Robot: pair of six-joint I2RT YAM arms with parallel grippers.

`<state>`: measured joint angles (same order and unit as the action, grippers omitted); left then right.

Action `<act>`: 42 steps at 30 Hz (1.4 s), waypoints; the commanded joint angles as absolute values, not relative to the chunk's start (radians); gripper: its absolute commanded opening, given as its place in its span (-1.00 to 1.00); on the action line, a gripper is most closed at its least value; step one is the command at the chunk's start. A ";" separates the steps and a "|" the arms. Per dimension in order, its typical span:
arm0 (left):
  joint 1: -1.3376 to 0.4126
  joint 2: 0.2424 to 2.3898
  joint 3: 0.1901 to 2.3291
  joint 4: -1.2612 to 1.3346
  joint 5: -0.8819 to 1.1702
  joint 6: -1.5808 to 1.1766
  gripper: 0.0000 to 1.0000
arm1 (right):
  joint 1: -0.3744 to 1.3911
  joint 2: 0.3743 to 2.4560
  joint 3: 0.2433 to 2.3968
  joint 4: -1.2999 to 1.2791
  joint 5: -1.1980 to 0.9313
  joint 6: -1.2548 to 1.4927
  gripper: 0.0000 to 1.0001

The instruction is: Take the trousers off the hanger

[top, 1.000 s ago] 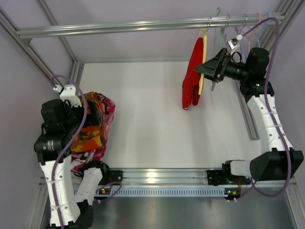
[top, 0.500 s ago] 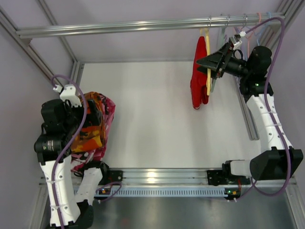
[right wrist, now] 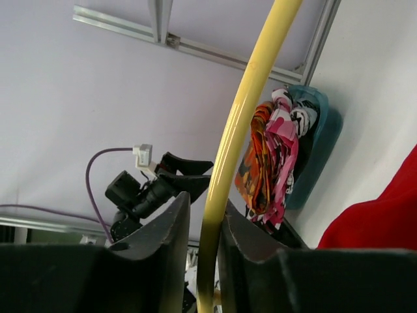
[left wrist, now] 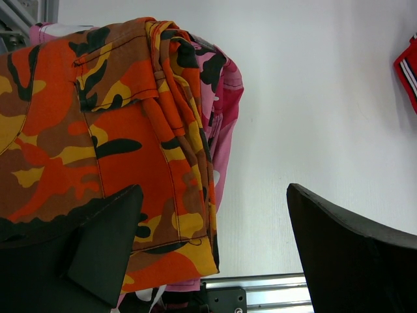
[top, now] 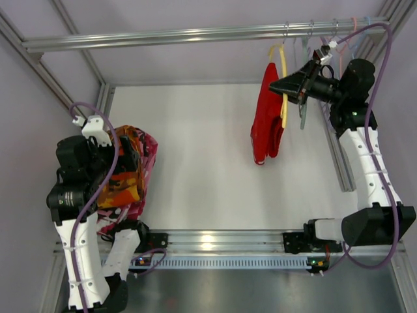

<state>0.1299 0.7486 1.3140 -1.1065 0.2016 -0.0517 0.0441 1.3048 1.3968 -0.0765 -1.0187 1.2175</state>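
White table point(top: 195, 163) inside a grey frame, metal rail point(top: 163, 36) across the far side. The right gripper point(right wrist: 205, 225) has its fingers pinching the yellow hanger point(right wrist: 251, 104) bar, with the hook end up by the rail. The trousers point(top: 266, 114) are draped on that hanger, just beside the fingers on the table-centre side, long axis hanging down. Right arm is the far one. The left gripper point(left wrist: 215, 222) is well apart, fingers spread wide and empty, by the camo cloth point(left wrist: 98, 130). My read: the trousers must slide off away from the right fingers.
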 commanded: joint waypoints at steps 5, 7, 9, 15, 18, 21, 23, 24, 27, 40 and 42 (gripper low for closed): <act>0.130 0.755 1.304 -1.039 0.215 -0.071 0.96 | 0.057 1.296 1.526 -0.152 -1.008 1.213 -1.00; 0.130 0.756 1.305 -1.039 0.218 -0.072 0.96 | 0.057 1.298 1.539 -0.152 -1.006 1.219 -1.00; 0.130 0.758 1.305 -1.040 0.216 -0.071 0.96 | 0.057 1.302 1.548 -0.152 -1.003 1.232 -1.00; 0.130 0.753 1.301 -1.039 0.218 -0.072 0.96 | 0.049 1.316 1.604 -0.215 -0.982 1.291 -1.00; 0.129 0.753 1.299 -1.039 0.219 -0.075 0.96 | 0.046 1.322 1.656 -0.230 -0.979 1.319 -1.00; 0.130 0.753 1.292 -1.034 0.227 -0.080 0.96 | 0.046 1.335 1.718 -0.229 -0.977 1.339 -1.00; 0.130 0.756 1.290 -1.029 0.230 -0.081 0.96 | 0.048 1.347 1.750 -0.235 -0.974 1.344 -1.00; 0.130 0.758 1.290 -1.026 0.229 -0.084 0.96 | 0.046 1.350 1.781 -0.233 -0.970 1.344 -1.00; 0.130 0.759 1.290 -1.025 0.230 -0.087 0.96 | 0.048 1.365 1.827 -0.222 -0.969 1.348 -1.00; 0.130 0.756 1.284 -1.014 0.236 -0.086 0.96 | 0.055 1.408 2.009 -0.121 -0.988 1.350 -1.00; 0.130 0.758 1.287 -1.014 0.235 -0.081 0.96 | 0.055 1.404 2.003 -0.130 -0.982 1.347 -1.00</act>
<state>0.1299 0.7509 1.2861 -1.0721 0.2203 -0.0769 0.0505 1.4429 1.8759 -0.4580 -1.0321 1.4303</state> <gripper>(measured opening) 0.982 0.078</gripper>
